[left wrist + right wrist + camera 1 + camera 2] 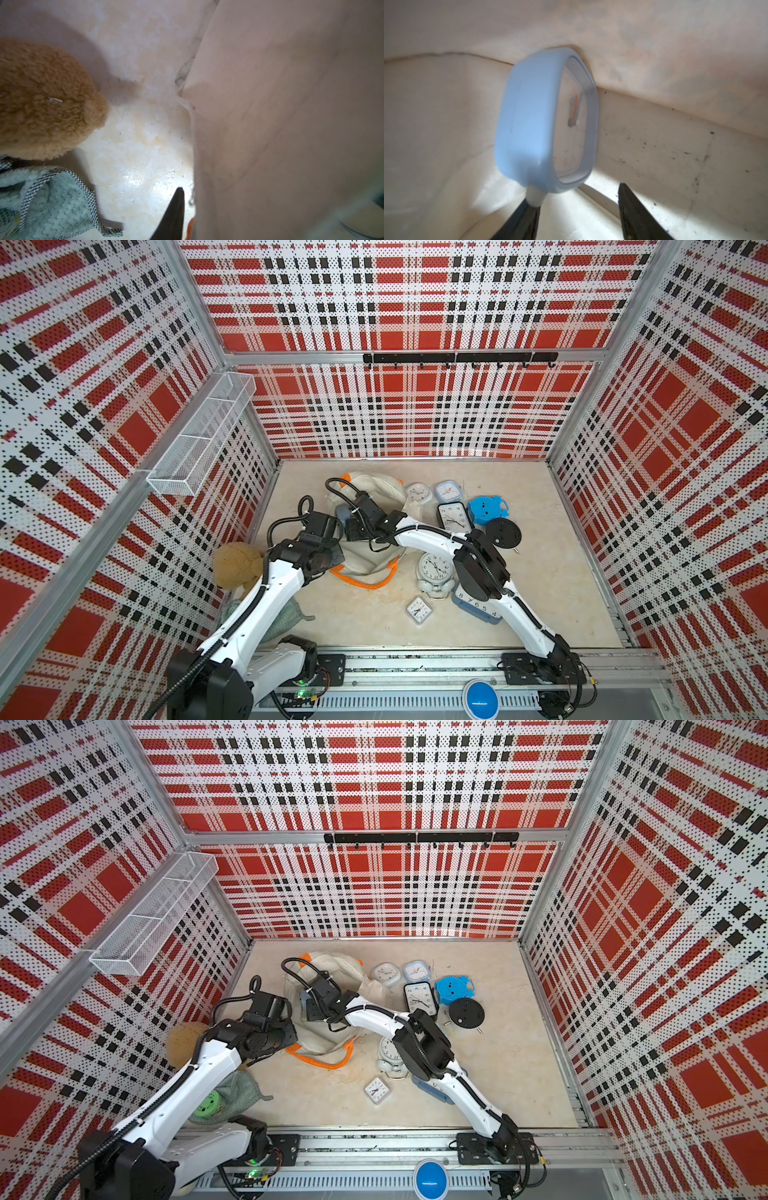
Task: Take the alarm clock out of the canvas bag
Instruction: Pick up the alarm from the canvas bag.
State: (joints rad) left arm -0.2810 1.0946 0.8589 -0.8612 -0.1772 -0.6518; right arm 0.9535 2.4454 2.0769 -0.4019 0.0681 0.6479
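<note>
Several loose clocks crowd the middle of the table, from just beside the canvas bag out to the right arm's elbow. Beyond them bare tabletop runs to the right wall and along the front rail. The left side is tighter. A tan plush toy and a green pouch sit by the left wall under the left arm, with only a strip of table between them and the bag. A wire basket juts from that wall higher up.

The pouch holds a round green thing. The left gripper pinches the bag's cloth near an orange tab. In the left wrist view one finger lies against the cloth, which rises from it like a wall and hides the other finger. The right gripper is inside the bag with its jaws spread. The pale-blue alarm clock stands on edge on the cloth inside the bag. A white knob at its corner touches one finger, and the other finger stands apart from the clock.
</note>
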